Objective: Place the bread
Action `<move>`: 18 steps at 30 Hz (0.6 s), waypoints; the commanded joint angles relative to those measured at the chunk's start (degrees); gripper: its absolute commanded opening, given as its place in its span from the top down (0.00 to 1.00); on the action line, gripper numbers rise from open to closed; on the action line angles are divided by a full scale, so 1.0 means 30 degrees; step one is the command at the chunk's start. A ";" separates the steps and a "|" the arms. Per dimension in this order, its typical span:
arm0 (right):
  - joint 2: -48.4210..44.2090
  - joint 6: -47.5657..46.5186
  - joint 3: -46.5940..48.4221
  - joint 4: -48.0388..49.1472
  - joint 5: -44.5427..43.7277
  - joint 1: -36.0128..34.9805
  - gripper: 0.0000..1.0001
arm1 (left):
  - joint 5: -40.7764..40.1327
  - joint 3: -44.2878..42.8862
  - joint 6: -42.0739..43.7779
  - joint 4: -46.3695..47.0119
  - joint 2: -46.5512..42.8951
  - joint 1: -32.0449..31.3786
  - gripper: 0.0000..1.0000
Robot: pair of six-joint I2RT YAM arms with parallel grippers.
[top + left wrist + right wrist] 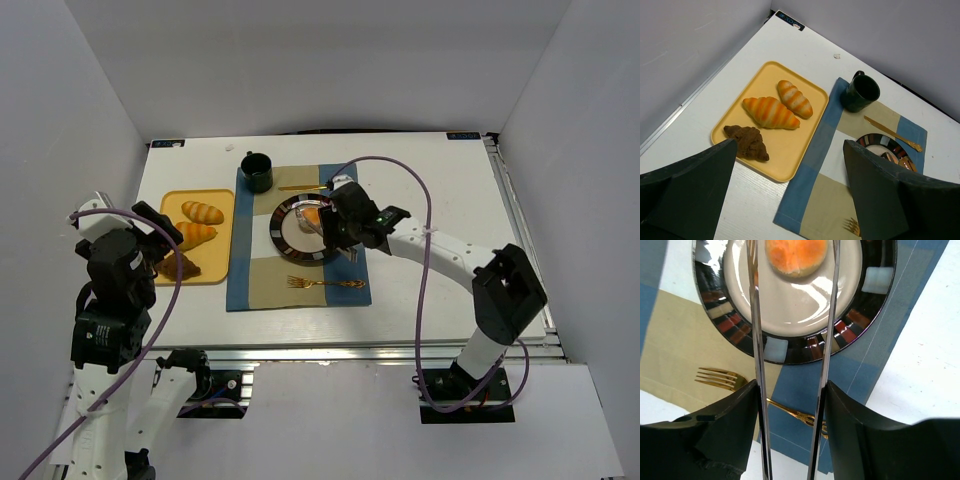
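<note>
The bread (796, 257), a small round golden-orange bun, lies on the white middle of the dark-rimmed plate (790, 347). It also shows in the top view (312, 214) on the plate (285, 243). My right gripper (791, 390) is partly open around a pair of metal tongs (756, 315). The tong arms run along either side of the bun with a small gap on each side; their tips are out of view. In the top view the right gripper (345, 225) hangs over the plate's right side. My left gripper (790, 145) is open and empty, above the table's left front (155, 235).
A yellow tray (790, 165) holds two oval striped rolls (771, 112) and a dark brown pastry (746, 142). The blue and beige placemat (812, 150) carries a dark green mug (860, 92), a gold knife (890, 132) and a gold fork (720, 379).
</note>
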State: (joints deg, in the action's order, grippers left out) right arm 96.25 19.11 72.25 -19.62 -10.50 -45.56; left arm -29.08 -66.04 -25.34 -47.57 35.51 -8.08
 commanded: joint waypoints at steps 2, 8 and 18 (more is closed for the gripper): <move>-0.1407 0.0191 0.0760 0.0036 -0.0307 -0.0047 0.39 | 0.0260 -0.0047 -0.0019 0.0154 -0.0146 -0.0091 0.02; -0.2867 0.0366 0.1054 -0.1018 -0.1593 -0.0047 0.39 | 0.0318 -0.0193 -0.0048 0.0271 -0.0146 -0.0091 0.02; -1.0017 0.3704 -0.5355 -0.2778 -0.5466 0.2553 0.37 | 0.1841 0.0098 -0.0516 0.0885 -0.0145 -0.0120 0.02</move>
State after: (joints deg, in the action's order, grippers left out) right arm 68.64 25.50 61.30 -25.10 -22.79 -41.32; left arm -26.22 -66.04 -25.93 -46.92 35.40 -8.10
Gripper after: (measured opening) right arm 0.627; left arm 0.982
